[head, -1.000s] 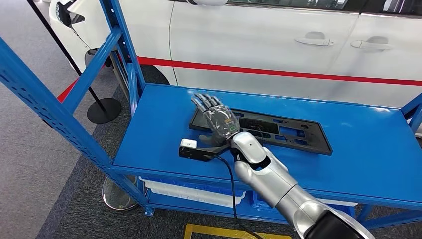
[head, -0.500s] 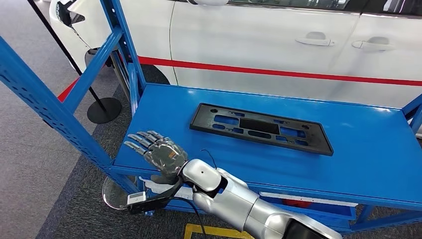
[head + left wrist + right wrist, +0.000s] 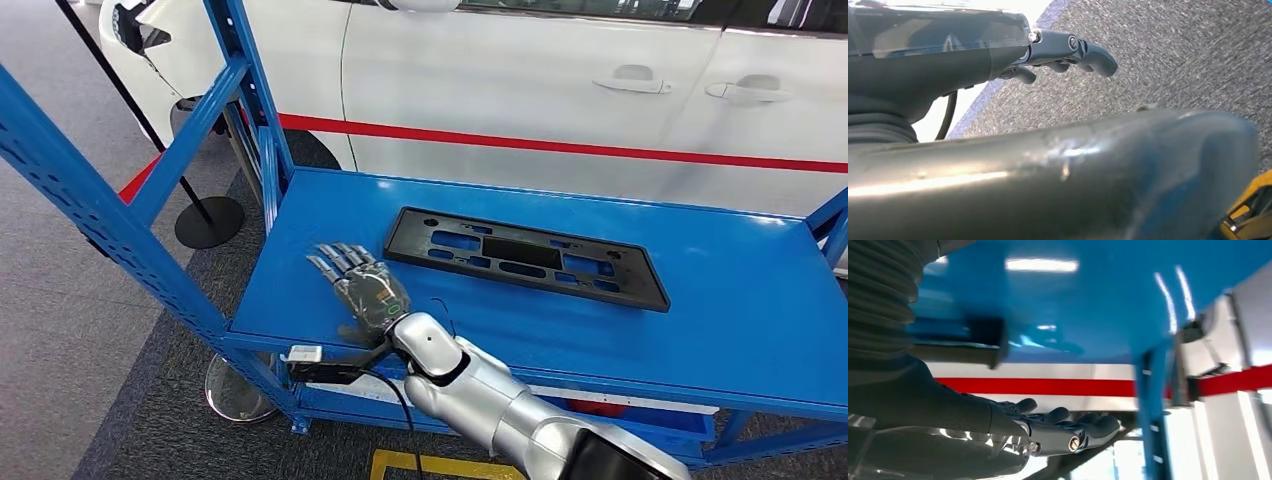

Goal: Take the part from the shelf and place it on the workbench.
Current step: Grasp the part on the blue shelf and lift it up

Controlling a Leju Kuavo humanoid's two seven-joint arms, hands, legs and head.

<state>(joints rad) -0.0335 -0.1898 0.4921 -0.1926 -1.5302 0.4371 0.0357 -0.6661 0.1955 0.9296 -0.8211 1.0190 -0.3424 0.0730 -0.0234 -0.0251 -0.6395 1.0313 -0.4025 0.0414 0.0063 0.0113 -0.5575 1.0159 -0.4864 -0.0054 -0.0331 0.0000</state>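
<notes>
Part [image 3: 525,258] flat on the blue shelf [image 3: 760,300], right hand [image 3: 362,288] beside it with fingers released.
The part is a long black plastic frame with slotted cut-outs, thin and probably light, lying mid-shelf. The hand hovers palm down near its left end, not touching; best to reach across the near long edge and close around it. The left hand [image 3: 1068,50] hangs over carpet, fingers open, holding nothing.

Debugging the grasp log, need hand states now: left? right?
Left hand: open, holds nothing.
Right hand: open, fingers extended over the blue shelf, beside the black part, not touching it.
</notes>
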